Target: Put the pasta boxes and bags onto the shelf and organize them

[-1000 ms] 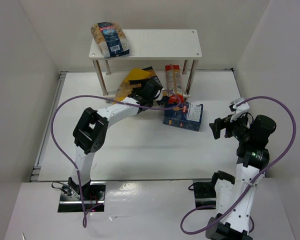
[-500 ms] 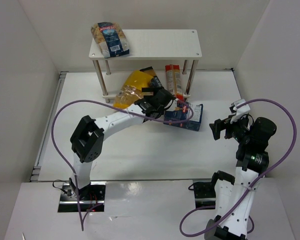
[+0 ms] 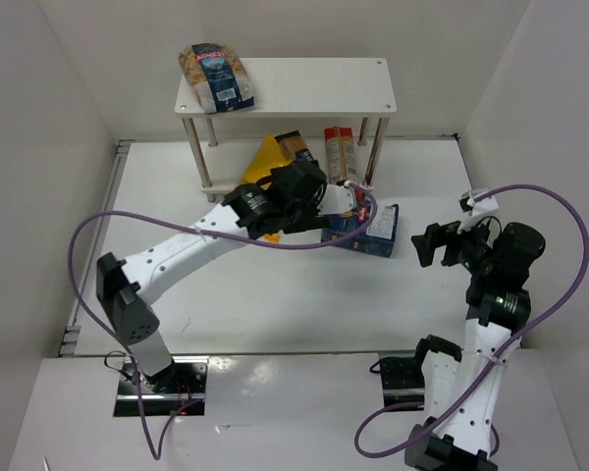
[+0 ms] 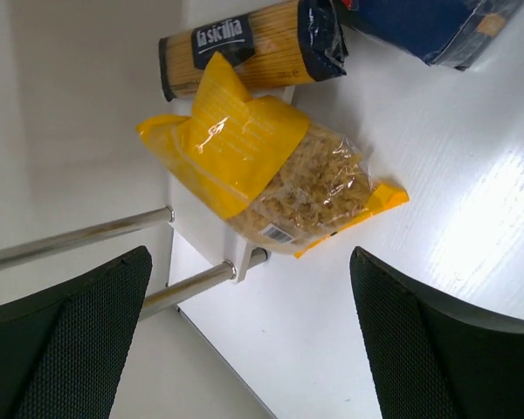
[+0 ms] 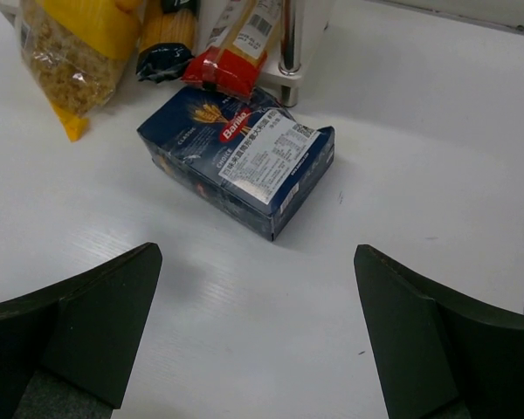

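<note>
The white shelf (image 3: 304, 88) stands at the back with a clear bag with a dark-blue label (image 3: 216, 77) on the left of its top board. At least partly on its lower board lie a yellow bag (image 4: 279, 175), a yellow-blue spaghetti pack (image 4: 253, 48) and a red-orange spaghetti pack (image 3: 340, 157), with a dark-blue box (image 5: 240, 161) on the table in front. My left gripper (image 3: 312, 186) hovers open over the yellow bag (image 3: 266, 155), holding nothing and hiding part of it from above. My right gripper (image 3: 434, 245) hangs open and holding nothing to the right of the box (image 3: 371, 231), apart from it.
Thin silver shelf legs (image 4: 79, 236) stand beside the yellow bag. White walls (image 3: 69, 147) close in the table on the left, back and right. A purple cable (image 3: 560, 235) loops out from the right arm.
The left arm has risen over the table, and its gripper has shifted over the yellow bag. The right arm has barely moved. Both grippers stay open.
</note>
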Action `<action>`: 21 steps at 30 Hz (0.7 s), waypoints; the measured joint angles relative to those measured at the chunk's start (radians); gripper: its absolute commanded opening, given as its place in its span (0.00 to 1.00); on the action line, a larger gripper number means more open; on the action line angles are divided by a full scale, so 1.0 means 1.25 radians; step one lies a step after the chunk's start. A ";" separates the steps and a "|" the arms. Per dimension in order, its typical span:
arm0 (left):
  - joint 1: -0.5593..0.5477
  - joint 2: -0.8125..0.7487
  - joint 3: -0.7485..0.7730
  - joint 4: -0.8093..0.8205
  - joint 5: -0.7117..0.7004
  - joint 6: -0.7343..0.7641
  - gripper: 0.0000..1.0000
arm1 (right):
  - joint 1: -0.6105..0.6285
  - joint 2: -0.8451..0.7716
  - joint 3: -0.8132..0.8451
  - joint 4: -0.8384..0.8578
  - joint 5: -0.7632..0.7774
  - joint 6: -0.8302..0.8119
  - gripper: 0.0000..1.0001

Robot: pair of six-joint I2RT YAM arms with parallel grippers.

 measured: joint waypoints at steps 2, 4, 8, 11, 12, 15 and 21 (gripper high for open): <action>0.004 -0.052 -0.023 -0.005 0.008 -0.007 1.00 | -0.001 0.023 0.010 0.012 0.001 0.023 1.00; 0.011 -0.106 -0.052 -0.013 0.015 -0.018 1.00 | -0.011 0.051 0.022 0.025 -0.003 0.045 1.00; 0.081 -0.182 -0.102 -0.026 0.056 -0.043 1.00 | -0.033 0.115 0.055 0.041 -0.033 0.086 1.00; 0.188 -0.217 -0.135 -0.043 0.107 -0.071 1.00 | -0.041 0.177 0.099 0.042 -0.057 0.104 1.00; 0.224 -0.230 -0.148 -0.052 0.123 -0.086 1.00 | -0.041 0.195 0.112 0.041 -0.062 0.105 1.00; 0.310 -0.276 -0.187 -0.090 0.201 -0.132 1.00 | -0.037 0.233 0.142 0.036 -0.068 0.090 1.00; 0.456 -0.352 -0.236 -0.172 0.435 -0.234 1.00 | -0.014 0.270 0.174 0.010 -0.038 0.012 1.00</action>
